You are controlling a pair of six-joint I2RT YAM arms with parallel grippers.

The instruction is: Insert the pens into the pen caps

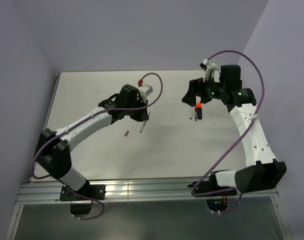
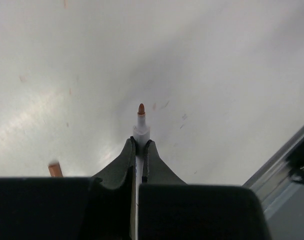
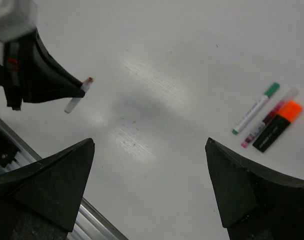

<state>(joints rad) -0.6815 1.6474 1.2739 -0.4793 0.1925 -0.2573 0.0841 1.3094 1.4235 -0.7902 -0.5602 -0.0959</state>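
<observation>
Left jaws pinch white pen; right jaws spread.

The white counter looks smooth, with a soft sheen and small scuffs. The left hand has dark matt plastic fingers. The thin white pen looks like smooth plastic. The ribbed metal rail along the counter's near edge gleams.

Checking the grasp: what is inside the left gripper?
A thin white pen, its reddish tip poking out past the shut left gripper. The stretch pinched inside is covered.
</observation>
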